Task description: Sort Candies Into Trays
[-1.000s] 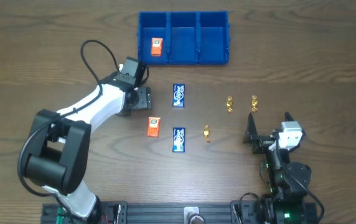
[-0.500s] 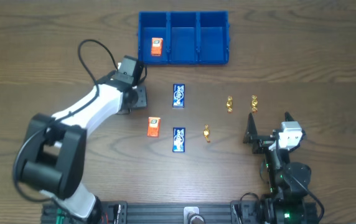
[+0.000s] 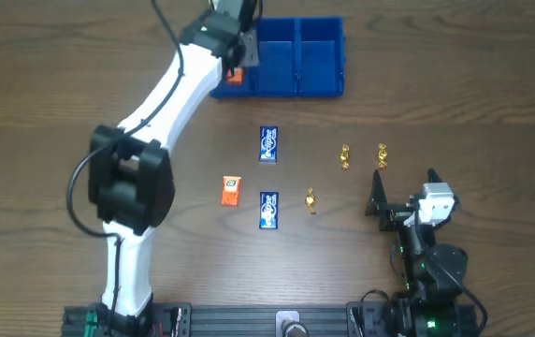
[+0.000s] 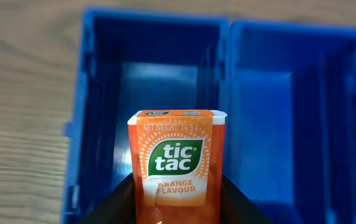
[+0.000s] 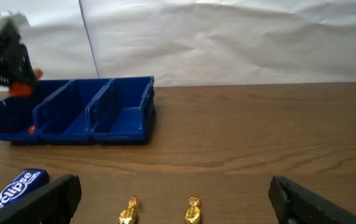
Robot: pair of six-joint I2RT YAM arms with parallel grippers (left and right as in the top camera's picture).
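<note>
Orange is the colour of the small box [image 4: 177, 165] that is pinched upright between the two fingers of the left gripper [image 4: 177, 202], which are pressed against its sides. It is held over the end compartment of the blue tray [image 3: 321, 91], the one on the left arm's side. In this position it can probably be let down straight between the walls without catching on the divider. The release is judged to be the step in hand (the box is not seen resting on the compartment floor). The right gripper [image 5: 172, 200] is held raised near its own base with its fingers spread wide and nothing between them, most likely to be ready for the three gold candies [image 3: 345, 155] lying near it. A second orange box [image 3: 232, 190] and two blue packs [image 3: 268, 144] are seen on the wooden table [image 3: 473, 84], between the tray and the arms, not yet sorted.
</note>
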